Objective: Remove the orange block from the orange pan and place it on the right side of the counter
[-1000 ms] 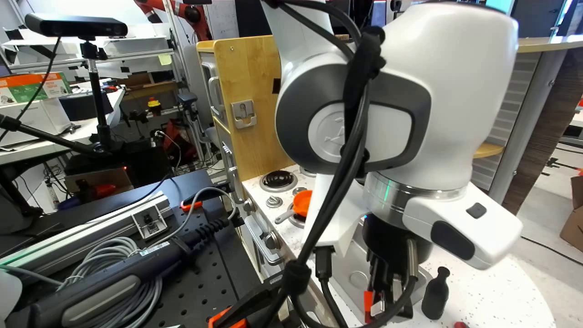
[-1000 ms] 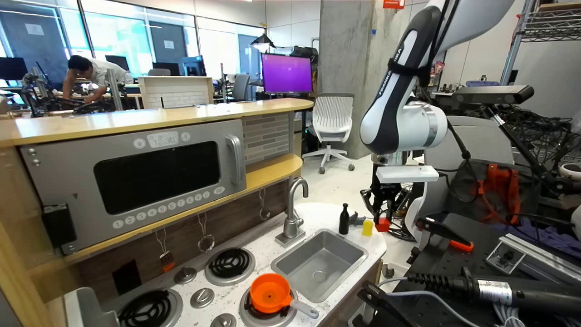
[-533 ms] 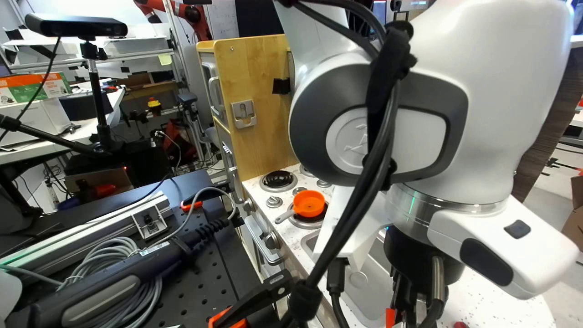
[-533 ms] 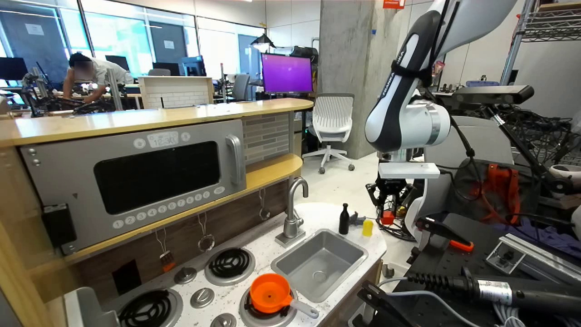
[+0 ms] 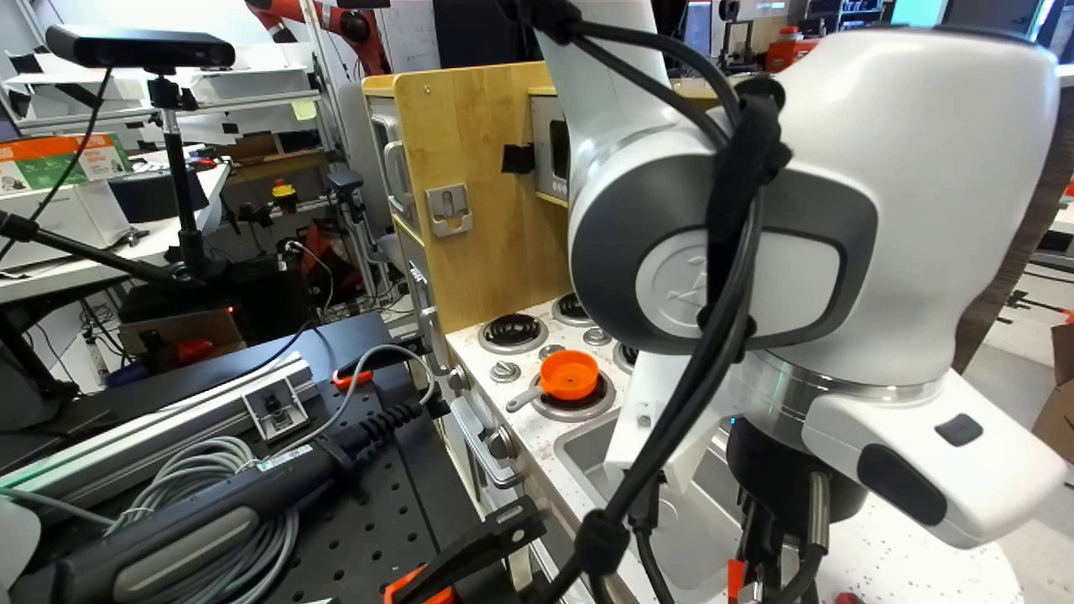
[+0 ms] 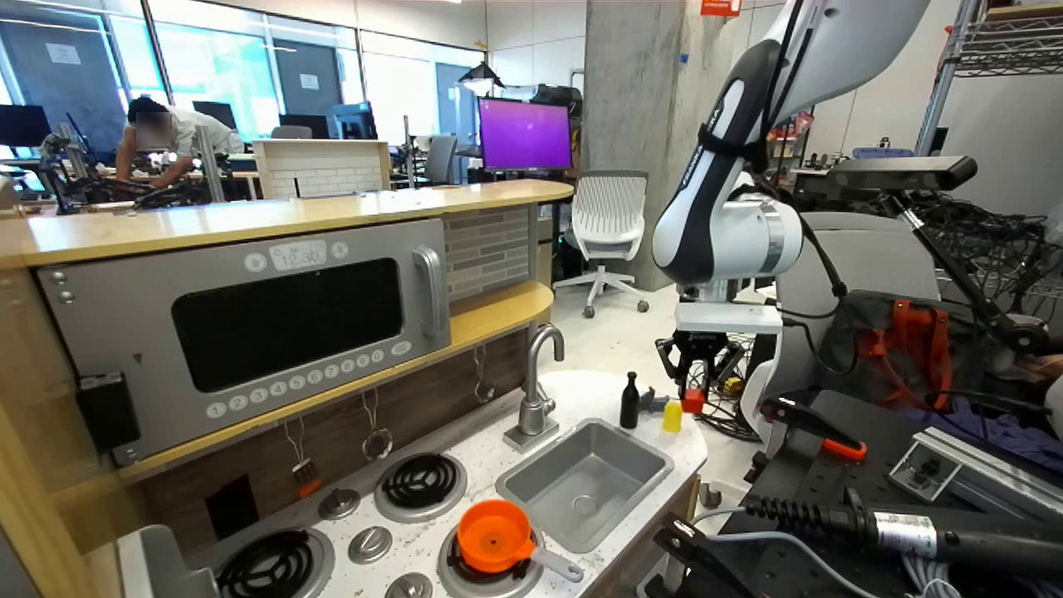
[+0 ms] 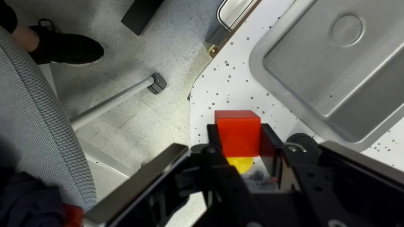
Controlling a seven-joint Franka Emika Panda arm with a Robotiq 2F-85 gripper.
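Observation:
The block (image 7: 239,137) is red-orange and held between the fingertips of my gripper (image 7: 240,136). In the wrist view it covers part of the speckled white counter (image 7: 221,90) near its rounded end. In an exterior view the gripper (image 6: 694,384) and block (image 6: 693,401) hang raised by the counter's right end (image 6: 688,453), close to a yellow object. The block's edge also shows below the arm in an exterior view (image 5: 736,577). The orange pan (image 6: 495,536), grey-handled, sits empty on a burner; it also shows in an exterior view (image 5: 569,375).
A grey sink (image 6: 581,486) lies between the pan and the counter's right end. A faucet (image 6: 534,399), a black bottle (image 6: 629,403), a yellow object (image 6: 672,417) and a small grey object (image 6: 653,399) stand nearby. A chair (image 7: 41,119) and someone's shoe (image 7: 66,47) are beyond the counter edge.
The arm carried the block a short way at about the same height, staying near the yellow object. The block stays gripped. The pan, more hidden by the arm earlier, now shows fully in both exterior views.

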